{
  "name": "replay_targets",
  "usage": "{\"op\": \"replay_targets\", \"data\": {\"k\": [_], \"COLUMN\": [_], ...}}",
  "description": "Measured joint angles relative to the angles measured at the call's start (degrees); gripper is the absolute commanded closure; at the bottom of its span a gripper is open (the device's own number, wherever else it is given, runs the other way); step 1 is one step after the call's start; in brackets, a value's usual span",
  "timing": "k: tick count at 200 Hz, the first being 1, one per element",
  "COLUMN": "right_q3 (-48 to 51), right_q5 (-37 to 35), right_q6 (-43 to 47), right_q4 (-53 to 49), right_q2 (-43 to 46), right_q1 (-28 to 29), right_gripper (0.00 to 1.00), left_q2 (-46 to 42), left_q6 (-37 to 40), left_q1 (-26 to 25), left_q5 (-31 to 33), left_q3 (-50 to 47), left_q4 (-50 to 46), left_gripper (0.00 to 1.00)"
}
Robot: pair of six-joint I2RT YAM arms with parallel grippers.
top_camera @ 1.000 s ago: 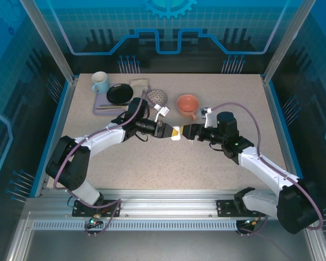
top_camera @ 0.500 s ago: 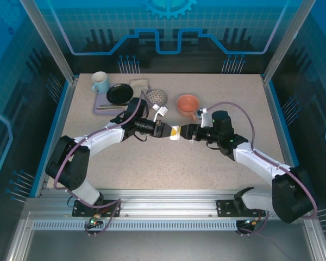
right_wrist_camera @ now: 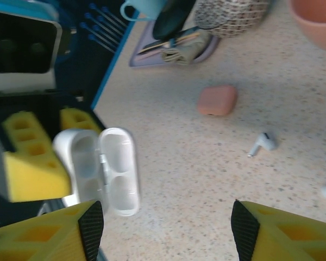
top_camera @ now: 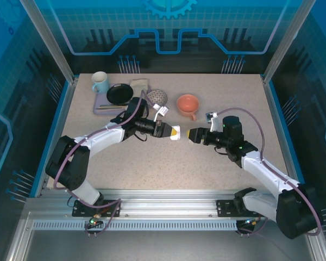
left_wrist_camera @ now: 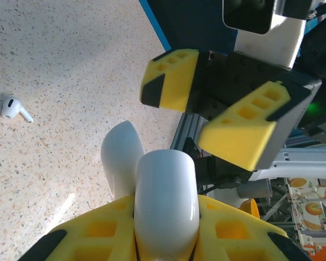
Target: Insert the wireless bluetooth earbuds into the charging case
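Mid-table, left gripper [top_camera: 171,131] clamped on the white charging case [right_wrist_camera: 106,168]; lid swung open, wells look empty, facing 3 o'clock; right gripper [top_camera: 191,135] has just backed off the case, jaws spread, nothing held; reads as lid-opening done, earbud fetch next; nearest white earbud [right_wrist_camera: 263,143] lies on the table [top_camera: 152,163]; long axis 2-to-8 in the right wrist view, stem at 8.

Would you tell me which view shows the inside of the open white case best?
Right wrist: the white case faces it, lid open, both halves apparently empty. Left wrist sees its smooth outer shell; top external shows a tiny white speck.
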State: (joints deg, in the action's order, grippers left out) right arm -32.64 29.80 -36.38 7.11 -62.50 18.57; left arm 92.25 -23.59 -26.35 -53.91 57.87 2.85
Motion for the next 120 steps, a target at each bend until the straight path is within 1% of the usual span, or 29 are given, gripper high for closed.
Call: {"op": "replay_targets", "data": {"k": [42,70,120], "right_q3": [0.0,0.0,-0.9], "right_q5": [5.7,7.4,8.2], "right_q6": [-0.3,-0.7,-1.2], "right_q4": [2.1,3.5,5.7], "right_q2": [-2.0,-4.1,-7.4], "right_q1": [0.0,0.2,1.5], "right_gripper": [0.51,0.55,0.56], "left_q2": [0.0,0.0,0.0], "left_q6": [0.0,0.0,0.0], "left_q1": [0.0,0.0,0.0], "left_q5": [-0.7,-1.0,-1.1], "left_q3": [1.5,1.7,1.8], "left_q4": [0.5,0.6,1.0], "left_gripper": [1.00,1.00,1.00]}}
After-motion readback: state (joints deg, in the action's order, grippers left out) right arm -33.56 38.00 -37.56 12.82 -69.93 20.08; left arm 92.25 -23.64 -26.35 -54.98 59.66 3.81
